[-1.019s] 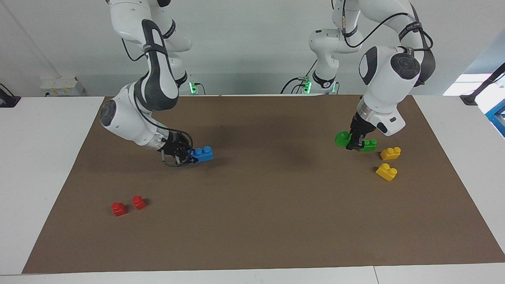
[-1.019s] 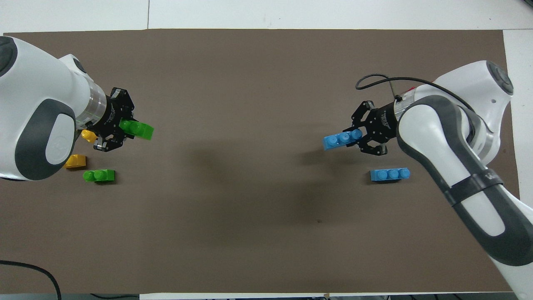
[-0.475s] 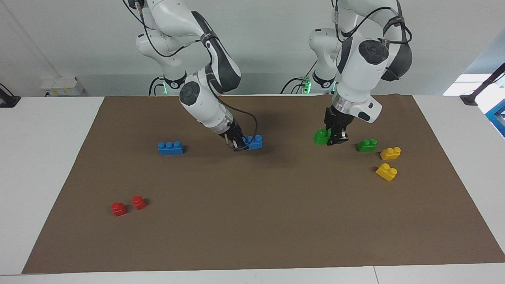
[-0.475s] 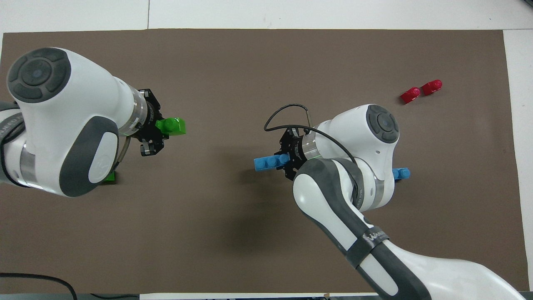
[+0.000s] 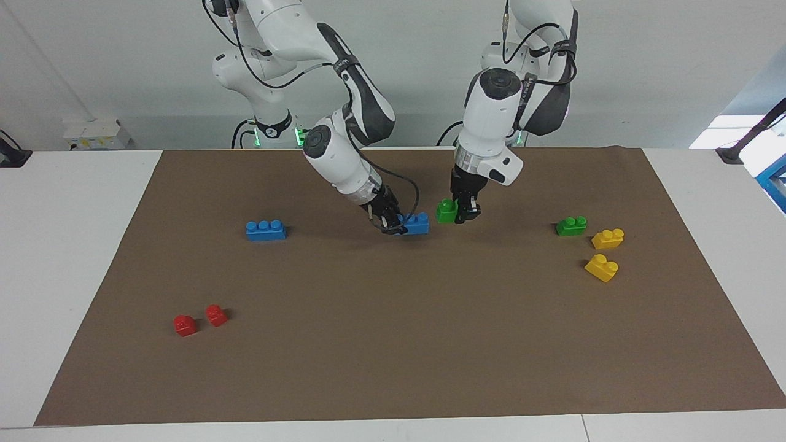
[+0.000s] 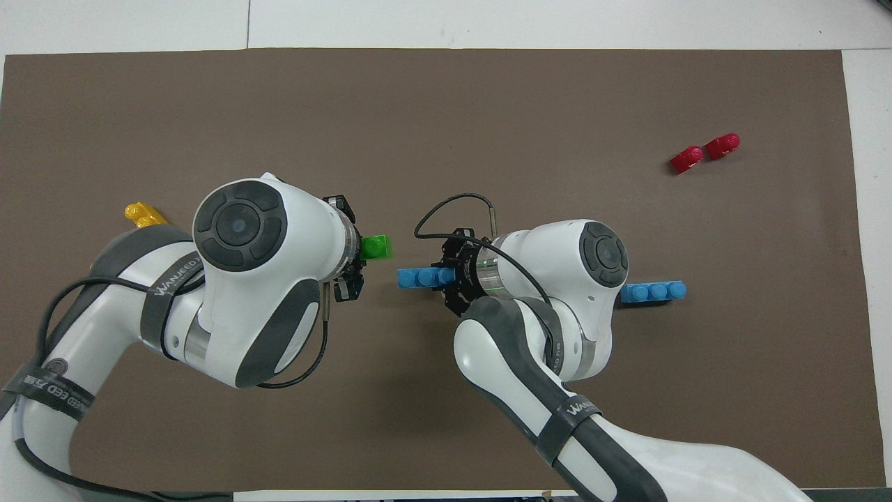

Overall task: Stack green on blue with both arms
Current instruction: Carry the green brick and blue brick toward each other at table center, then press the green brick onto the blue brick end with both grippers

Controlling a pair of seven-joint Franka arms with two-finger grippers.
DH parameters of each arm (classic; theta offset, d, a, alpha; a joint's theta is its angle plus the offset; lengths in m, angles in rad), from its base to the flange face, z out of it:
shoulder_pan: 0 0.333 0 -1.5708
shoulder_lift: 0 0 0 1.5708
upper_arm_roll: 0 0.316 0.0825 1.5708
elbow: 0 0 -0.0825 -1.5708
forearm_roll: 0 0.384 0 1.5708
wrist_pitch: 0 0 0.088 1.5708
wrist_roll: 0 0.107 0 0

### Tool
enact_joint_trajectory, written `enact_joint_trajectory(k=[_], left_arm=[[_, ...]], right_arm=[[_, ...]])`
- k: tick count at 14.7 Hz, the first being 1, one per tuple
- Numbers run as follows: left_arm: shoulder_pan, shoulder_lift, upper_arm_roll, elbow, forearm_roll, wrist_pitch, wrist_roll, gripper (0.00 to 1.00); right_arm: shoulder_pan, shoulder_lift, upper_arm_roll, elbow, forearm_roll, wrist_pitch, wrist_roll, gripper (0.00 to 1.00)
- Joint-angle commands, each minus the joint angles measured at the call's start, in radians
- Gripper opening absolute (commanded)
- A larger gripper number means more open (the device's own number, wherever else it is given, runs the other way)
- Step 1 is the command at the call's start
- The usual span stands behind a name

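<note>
Your right gripper (image 5: 393,222) is clamped on one end of the blue three-stud brick (image 5: 417,223) over mid-mat. At its 3 o'clock in the facing view, your left gripper (image 5: 464,212) pinches the green two-stud brick (image 5: 446,210). Both look light, rigid and slick; grip their flat sides.

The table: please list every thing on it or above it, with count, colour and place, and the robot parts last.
held blue brick: 1, blue, three studs, in the right claw over the mat's middle
held green brick: 1, green, in the left claw beside the held blue brick
spare blue brick: 1, blue, toward the right arm's end
spare green brick: 1, green, beside the yellow bricks
yellow bricks: 2, yellow, toward the left arm's end
red bricks: 2, red, toward the right arm's end
mat: 1, brown, covering the table
right claw: 1, black, shut
left claw: 1, black, shut
</note>
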Motion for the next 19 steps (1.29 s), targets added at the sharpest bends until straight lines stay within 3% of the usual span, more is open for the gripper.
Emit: enact_joint_trajectory(k=[1,5,19], left_arm=[[-0.044,-0.031,0.018,-0.062,-0.003,0.054,-0.036,0.00],[-0.081,-0.031,0.019,-0.116,0.003,0.109,-0.037,0.00],[-0.104,0.055,0.019,-0.120,0.058,0.209,-0.053,0.00]], right_arm=[[0.002,-0.001,-0.004,-0.021,0.041,0.029,-0.001,0.00],[0.005,0.023,-0.004,-0.025,0.049,0.069,-0.004,0.00],[0.034,0.083,-0.002,-0.026,0.101,0.146,-0.059,0.00]])
